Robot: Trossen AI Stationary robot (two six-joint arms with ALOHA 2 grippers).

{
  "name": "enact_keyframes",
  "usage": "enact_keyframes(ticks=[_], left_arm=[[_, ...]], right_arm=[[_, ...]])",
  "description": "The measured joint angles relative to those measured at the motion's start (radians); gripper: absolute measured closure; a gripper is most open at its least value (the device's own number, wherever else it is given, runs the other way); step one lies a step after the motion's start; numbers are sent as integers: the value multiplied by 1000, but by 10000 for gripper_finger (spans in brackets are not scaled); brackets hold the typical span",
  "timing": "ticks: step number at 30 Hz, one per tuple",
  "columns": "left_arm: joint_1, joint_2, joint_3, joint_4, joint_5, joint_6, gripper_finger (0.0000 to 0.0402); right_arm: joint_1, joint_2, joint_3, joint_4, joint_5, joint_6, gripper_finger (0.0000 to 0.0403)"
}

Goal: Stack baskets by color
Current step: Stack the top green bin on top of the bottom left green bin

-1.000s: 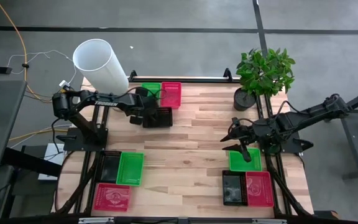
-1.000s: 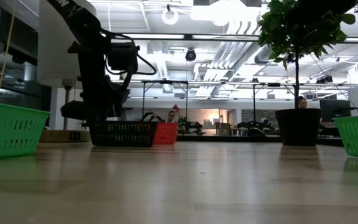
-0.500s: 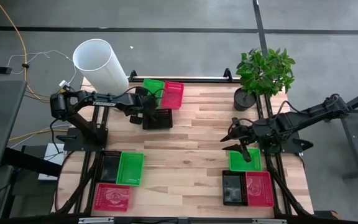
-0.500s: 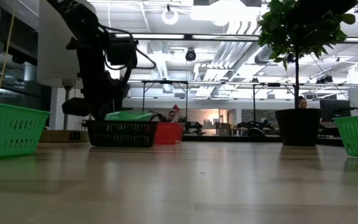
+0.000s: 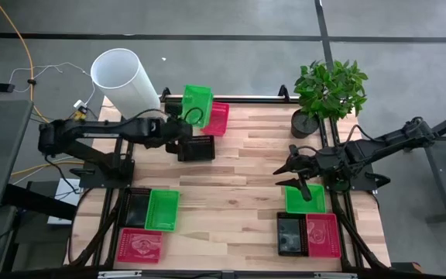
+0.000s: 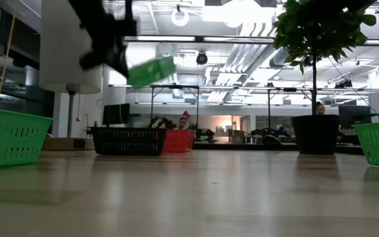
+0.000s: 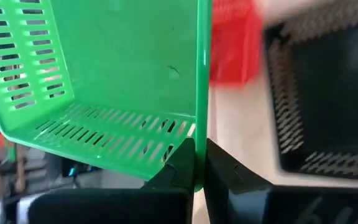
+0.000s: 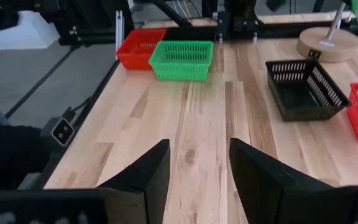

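Observation:
My left gripper (image 5: 185, 122) is shut on a green basket (image 5: 197, 103) and holds it in the air over the table's far left part; the low view shows that basket (image 6: 151, 70) tilted, high above the wood. Below it, a red basket (image 5: 218, 118) and a black basket (image 5: 198, 147) sit on their bases on the table. My right gripper (image 5: 291, 175) stands open over the table's right side and holds nothing. Close to it a second green basket (image 5: 305, 199) lies on the table. My left gripper grips one side wall of the green basket (image 7: 198, 146) near a corner, one finger (image 7: 180, 169) inside the basket and the other (image 7: 221, 172) outside. The fingers come from the table's left, slanting down. The basket is lifted clear and tilted.
A tall white cylinder (image 5: 126, 80) stands at the far left corner and a potted plant (image 5: 327, 94) at the far right. Near left lie a black (image 5: 136, 208), a green (image 5: 162, 209) and a red basket (image 5: 140, 244). Near right lie a black (image 5: 290, 235) and a red basket (image 5: 323, 235).
My left gripper has taken hold of the green basket, which stood on the table beside the red one, and has gone up with it. The basket is now lifted clear and tipped. The black basket stayed in place; the red one was nudged and turned slightly.

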Motion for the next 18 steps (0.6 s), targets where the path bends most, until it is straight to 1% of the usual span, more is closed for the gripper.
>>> enact_keyframes(ticks=[3, 6, 8, 11, 15, 18], left_arm=[[-125, -12, 109, -147, 13, -130, 401], [-268, -9, 213, -317, 62, -304, 401], [-372, 8, 271, -429, 116, -452, 401], [-526, 45, 329, -577, 242, -695, 401], [-733, 107, 339, -662, 387, -933, 401], [-878, 171, 338, -656, 437, -1069, 402]], right_arm=[[0, 0, 0, 24, 0, -2, 249], [0, 0, 0, 43, 0, 1, 249], [0, 0, 0, 46, 1, 2, 249], [0, 0, 0, 47, 2, 1, 249], [0, 0, 0, 51, 20, -2, 249], [0, 0, 0, 51, 43, -3, 249]])
